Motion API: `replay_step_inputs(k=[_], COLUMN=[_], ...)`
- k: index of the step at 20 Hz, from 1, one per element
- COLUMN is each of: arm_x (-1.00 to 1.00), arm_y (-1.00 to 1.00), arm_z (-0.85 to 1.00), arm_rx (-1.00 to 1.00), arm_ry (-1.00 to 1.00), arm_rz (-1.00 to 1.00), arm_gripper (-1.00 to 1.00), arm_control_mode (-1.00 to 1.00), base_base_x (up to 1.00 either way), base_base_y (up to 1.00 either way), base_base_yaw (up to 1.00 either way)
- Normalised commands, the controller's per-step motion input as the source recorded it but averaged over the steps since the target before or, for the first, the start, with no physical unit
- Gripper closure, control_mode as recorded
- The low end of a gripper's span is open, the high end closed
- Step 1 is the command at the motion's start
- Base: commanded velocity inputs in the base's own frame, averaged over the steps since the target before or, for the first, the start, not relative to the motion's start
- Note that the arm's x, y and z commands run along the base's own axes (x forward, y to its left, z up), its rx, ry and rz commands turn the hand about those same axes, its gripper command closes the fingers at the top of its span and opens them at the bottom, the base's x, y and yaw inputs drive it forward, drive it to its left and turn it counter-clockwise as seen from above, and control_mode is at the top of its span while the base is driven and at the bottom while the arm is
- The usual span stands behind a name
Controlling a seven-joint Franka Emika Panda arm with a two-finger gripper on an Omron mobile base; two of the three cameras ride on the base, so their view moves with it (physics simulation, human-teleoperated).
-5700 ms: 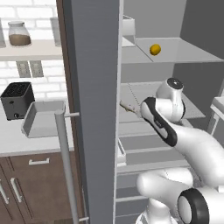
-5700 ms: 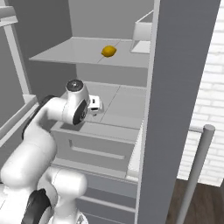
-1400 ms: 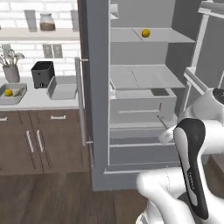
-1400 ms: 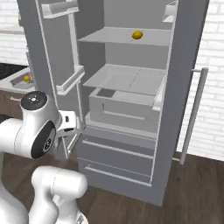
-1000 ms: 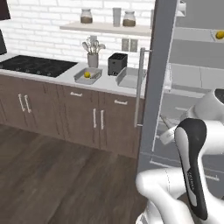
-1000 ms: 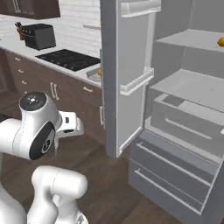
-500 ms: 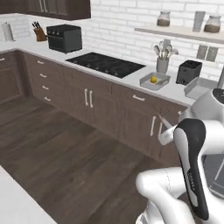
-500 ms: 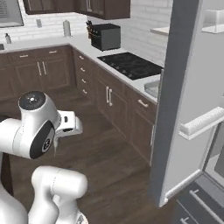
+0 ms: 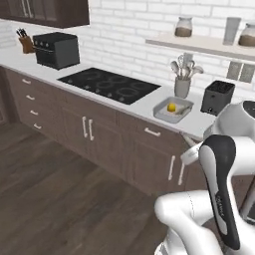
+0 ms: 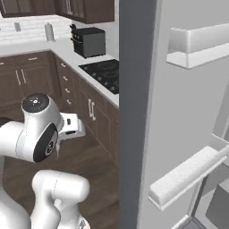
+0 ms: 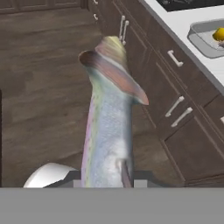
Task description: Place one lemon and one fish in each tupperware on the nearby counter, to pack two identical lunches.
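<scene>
**Fish carried toward the counter**

The fish (image 11: 107, 118) stands clamped between the closed fingers of the gripper (image 11: 105, 181), over the dark floor before the cabinets. This looks like the carrying step. A tupperware (image 9: 172, 110) on the counter (image 9: 144, 104) holds a lemon (image 9: 171, 107); the next move calls for reaching the other, empty one and lowering the fish inside.

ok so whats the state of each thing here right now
claw: shut on the fish
fish: held, hanging out over the floor
tupperware: on the counter, holding a lemon
fridge door: open
toaster: upright by the tupperware
</scene>
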Motion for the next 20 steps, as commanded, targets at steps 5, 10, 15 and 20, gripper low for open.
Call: replay_step_inputs(k=[5,10,15,20], arm_x=[0.00,0.00,0.00,0.00], arm_y=[0.00,0.00,0.00,0.00], arm_z=[0.00,0.00,0.00,0.00], arm_rx=[0.00,0.00,0.00,0.00], arm_ry=[0.00,0.00,0.00,0.00], arm_rz=[0.00,0.00,0.00,0.00], arm_gripper=[1.00,1.00,1.00,1.00], arm_control_mode=[1.00,1.00,1.00,1.00], base_base_x=[1.00,0.95,0.48,0.30], base_base_y=[0.28,0.36,0.07,0.00], base_base_yaw=[-0.35,-0.57,-0.67,-0.64])
